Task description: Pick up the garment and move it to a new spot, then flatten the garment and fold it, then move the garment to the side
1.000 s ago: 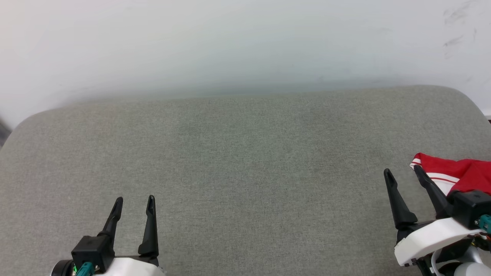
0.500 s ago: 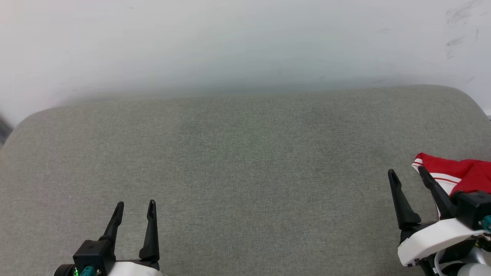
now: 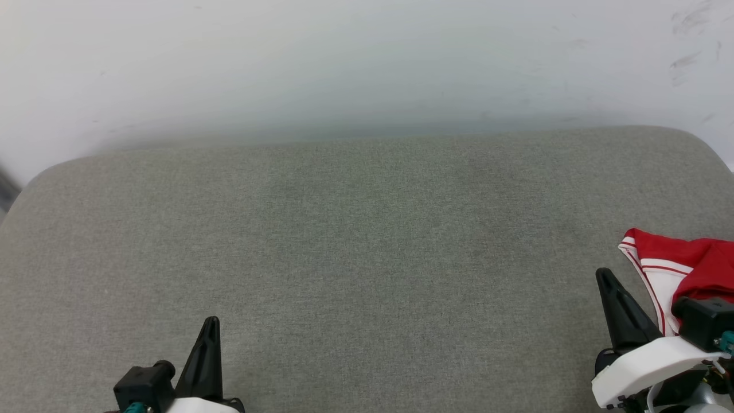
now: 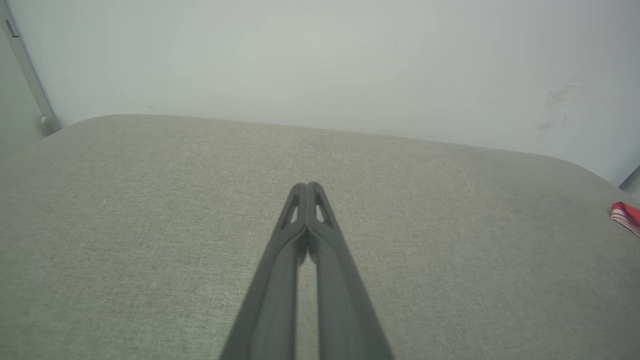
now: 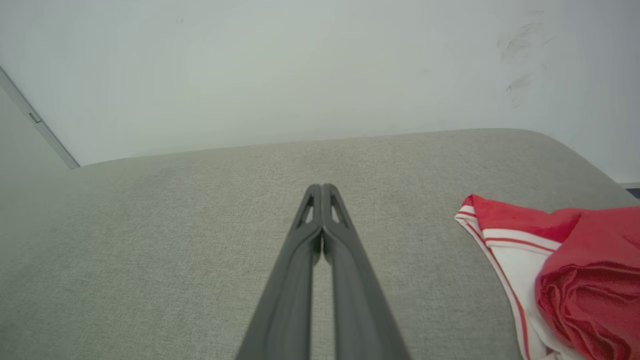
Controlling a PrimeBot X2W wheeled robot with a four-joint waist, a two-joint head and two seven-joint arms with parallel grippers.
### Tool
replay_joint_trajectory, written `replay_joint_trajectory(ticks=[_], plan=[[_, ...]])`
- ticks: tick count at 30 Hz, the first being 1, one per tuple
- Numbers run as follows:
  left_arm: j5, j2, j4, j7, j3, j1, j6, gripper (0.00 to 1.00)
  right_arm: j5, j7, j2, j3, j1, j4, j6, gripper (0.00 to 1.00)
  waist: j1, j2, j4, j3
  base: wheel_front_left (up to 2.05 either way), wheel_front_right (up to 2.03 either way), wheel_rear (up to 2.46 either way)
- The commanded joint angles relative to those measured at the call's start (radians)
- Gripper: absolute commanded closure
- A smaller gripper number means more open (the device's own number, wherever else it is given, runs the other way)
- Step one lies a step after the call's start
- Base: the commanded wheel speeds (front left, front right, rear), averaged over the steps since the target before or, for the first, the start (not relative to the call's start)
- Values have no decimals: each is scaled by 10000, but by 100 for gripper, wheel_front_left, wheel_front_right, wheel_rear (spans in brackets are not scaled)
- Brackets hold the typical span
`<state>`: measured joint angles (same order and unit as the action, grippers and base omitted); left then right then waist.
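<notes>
Just beside closed right jaws: crumpled garment [image 5: 590, 300] on grey cushion [image 3: 367, 258].

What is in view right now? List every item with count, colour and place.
cushion: one, grey-green fabric, spans the foreground
garment: one, red with white red-striped sleeve, crumpled at the cushion's right edge
wall: one, white, behind the cushion
scuff marks: a few, dark, wall's upper right
left tool: one, dark, shut and empty, lower left of head view
right tool: one, dark, shut and empty, lower right, just left of the garment
</notes>
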<state>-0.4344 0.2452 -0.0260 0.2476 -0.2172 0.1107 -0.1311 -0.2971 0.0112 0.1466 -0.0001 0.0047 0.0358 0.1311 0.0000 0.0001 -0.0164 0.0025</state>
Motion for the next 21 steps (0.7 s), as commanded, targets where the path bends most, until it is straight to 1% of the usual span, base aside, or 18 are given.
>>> replay_joint_trajectory(ticks=[1,21], plan=[[-264,34,117,-43,118,-180,57,100,-310,47,17,-68,-187,-103,0,100,0,-1,2,-1,0,0,0],[-3418,-338,-561,-839,779,-767,741,100,-3655,294,-238,-343,-455,439,-1,100,0,-1,29,-1,0,0,0]])
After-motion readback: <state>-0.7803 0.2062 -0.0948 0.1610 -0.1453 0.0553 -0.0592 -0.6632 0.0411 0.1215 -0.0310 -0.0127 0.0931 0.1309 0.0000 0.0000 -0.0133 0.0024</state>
